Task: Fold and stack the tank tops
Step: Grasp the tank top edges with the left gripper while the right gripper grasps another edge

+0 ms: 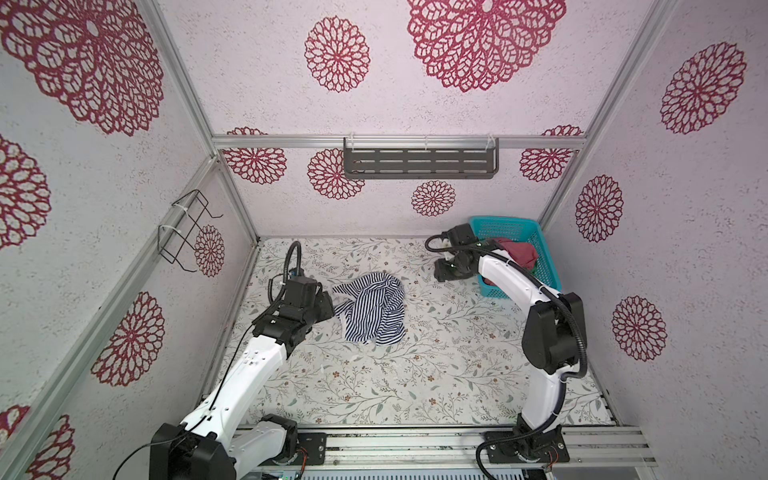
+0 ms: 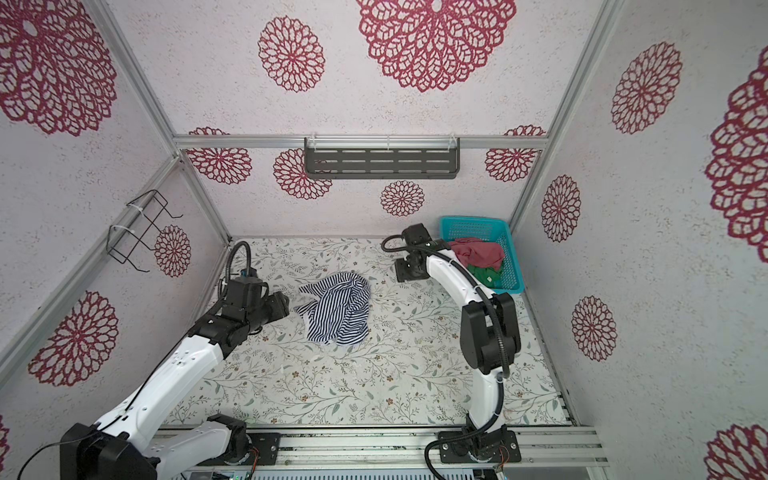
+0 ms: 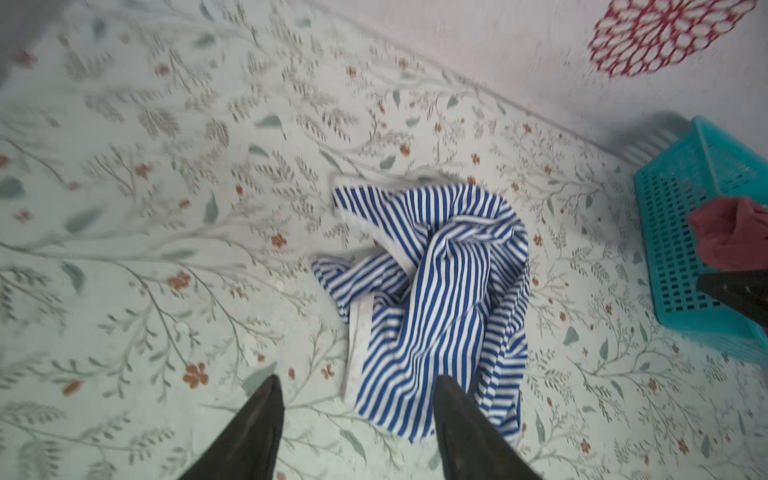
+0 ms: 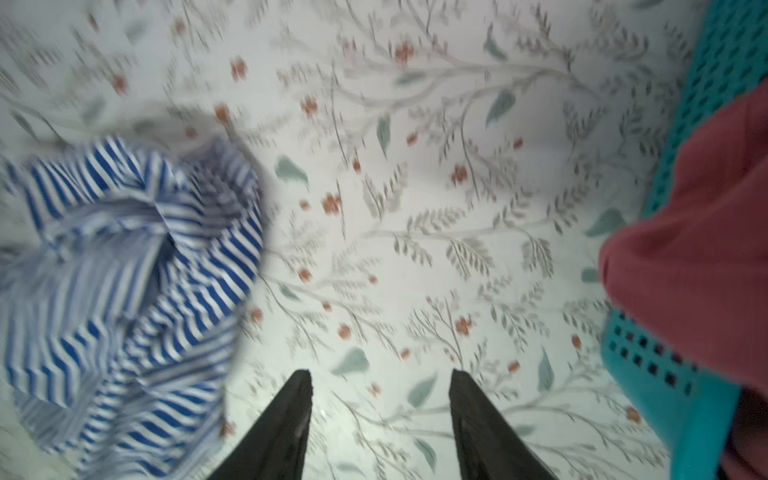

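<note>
Left arm (image 1: pixel 243 376), crumpled striped top (image 1: pixel 374 309), basket (image 1: pixel 509 228)

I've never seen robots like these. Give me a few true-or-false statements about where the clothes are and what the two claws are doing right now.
1. The striped top lies crumpled on the table. True.
2. The red-pink top is spread flat on the table. False: it is bunched in the teal basket, draped over its rim.
3. The right gripper holds the striped top. False: its jaws stand apart over bare table, holding nothing.
4. A green top lies in the teal basket. True.
5. The left gripper is open, right beside the striped top. True.
</note>
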Controlling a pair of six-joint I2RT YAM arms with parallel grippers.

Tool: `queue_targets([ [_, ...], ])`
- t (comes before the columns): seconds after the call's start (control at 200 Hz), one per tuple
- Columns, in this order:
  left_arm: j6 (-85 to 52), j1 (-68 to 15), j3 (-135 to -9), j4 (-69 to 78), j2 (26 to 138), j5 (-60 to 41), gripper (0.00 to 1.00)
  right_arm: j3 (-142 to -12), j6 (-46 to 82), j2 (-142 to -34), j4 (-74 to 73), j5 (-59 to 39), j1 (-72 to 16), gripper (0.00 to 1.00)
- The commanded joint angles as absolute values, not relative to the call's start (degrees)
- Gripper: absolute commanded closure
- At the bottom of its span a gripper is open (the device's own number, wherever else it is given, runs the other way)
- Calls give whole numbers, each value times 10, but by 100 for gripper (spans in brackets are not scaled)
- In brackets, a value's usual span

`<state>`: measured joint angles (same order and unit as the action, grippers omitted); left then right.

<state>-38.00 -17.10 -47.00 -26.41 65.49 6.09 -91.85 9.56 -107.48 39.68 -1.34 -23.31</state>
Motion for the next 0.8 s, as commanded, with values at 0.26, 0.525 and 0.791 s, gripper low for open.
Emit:
queue_targets([
  [0.26, -613, -236, -330, -112, 704, 24, 43, -735, 244, -1003, 211, -81, -458, 51],
  [0.525, -675, -241, -302, 21, 787, 44, 38, -717, 301, -1063, 98, -88, -506, 48],
  [0.791, -713, -243, -293, 131, 910, 19, 64, -735, 314, -1106, 121, -54, -504, 71],
])
